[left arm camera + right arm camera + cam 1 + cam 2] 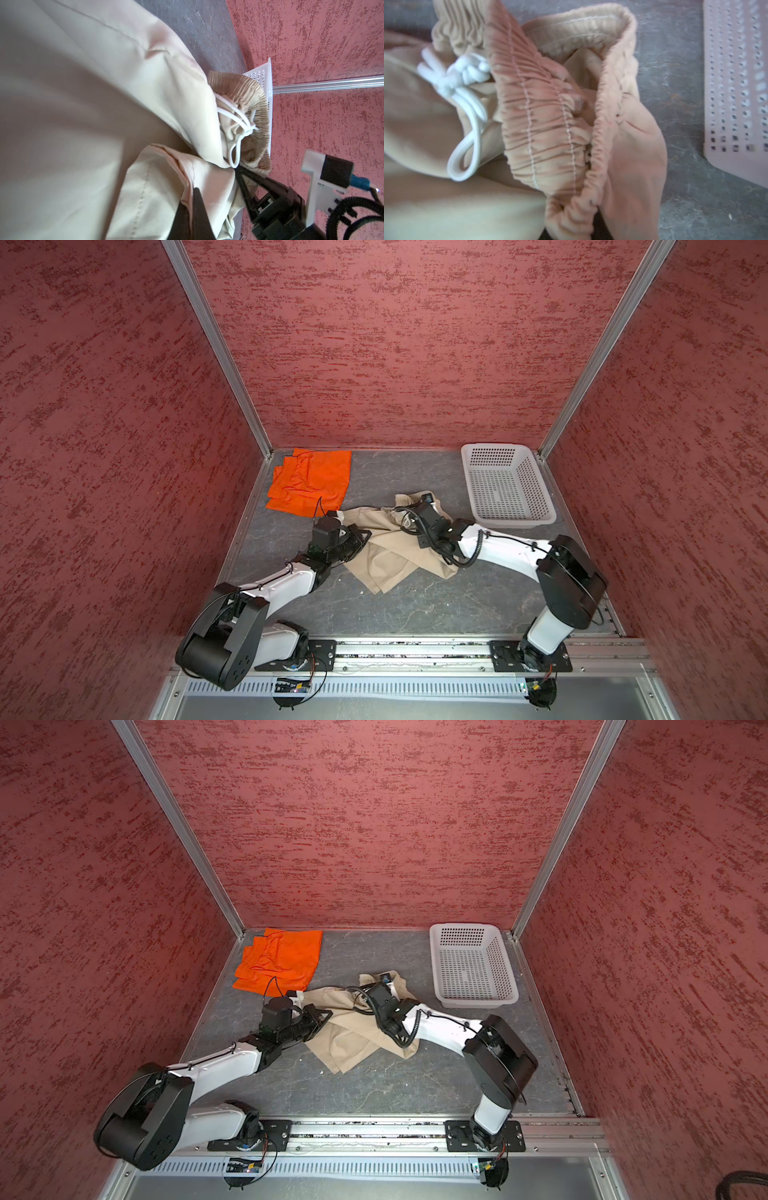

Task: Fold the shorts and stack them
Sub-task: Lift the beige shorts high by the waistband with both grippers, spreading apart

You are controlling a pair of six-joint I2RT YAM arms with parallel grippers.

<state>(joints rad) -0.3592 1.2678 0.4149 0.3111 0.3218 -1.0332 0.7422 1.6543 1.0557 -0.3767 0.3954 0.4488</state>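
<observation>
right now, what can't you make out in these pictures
- right gripper: whether its jaws are shut; top views, its own wrist covers them; left wrist view, shorts hide one side
- beige shorts: middle part; top views, right arm lies over it
- orange shorts: any print; top views, too small
- basket: right wrist view, blurred, cut by the edge

Both top views look steeply down from above the arm bases, facing the red textured back wall [415, 344], far enough to take in the whole grey marbled desk [415, 605]; they overlap almost entirely. Left wrist camera sits close over the beige cloth shorts [83, 104], looking along the desk toward the white perforated plastic basket [257, 75]. Right wrist camera looks down, very near, blurred. Both wrist views share the gathered waistband [239, 87], white drawstring [246, 127] and basket.
</observation>
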